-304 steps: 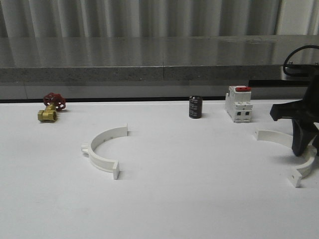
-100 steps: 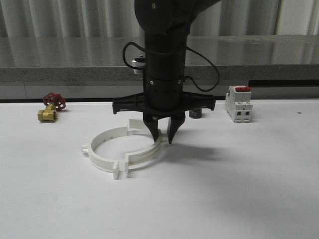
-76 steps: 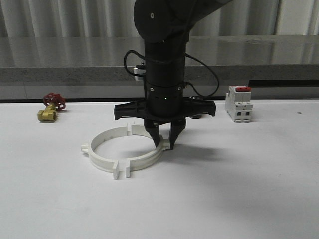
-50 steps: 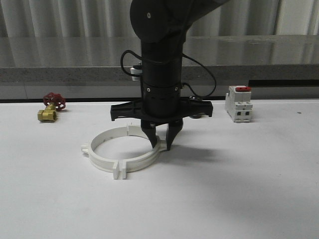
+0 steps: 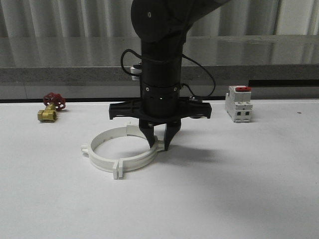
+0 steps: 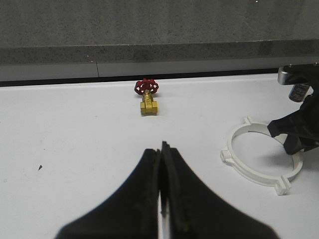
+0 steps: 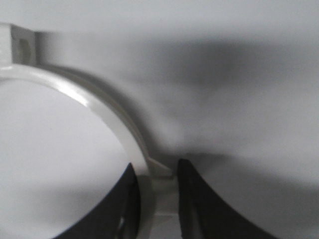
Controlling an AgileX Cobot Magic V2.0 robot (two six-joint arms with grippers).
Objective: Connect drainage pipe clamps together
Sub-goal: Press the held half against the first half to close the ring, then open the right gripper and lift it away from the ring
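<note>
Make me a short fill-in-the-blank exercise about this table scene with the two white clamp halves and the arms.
1. The right end effector grips the right-hand half-ring with one finger on each ____ of its wall.
2. The brass valve has a ____ handwheel.
3. The left end effector is ____ and holds nothing.
4. The two half-rings' end tabs meet, forming one ____.

Missing words: side; red; shut; ring

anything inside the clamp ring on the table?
Inside the joined drainage pipe clamps shows bare white table. The right gripper straddles the ring's right wall, hiding a sliver there.
</note>
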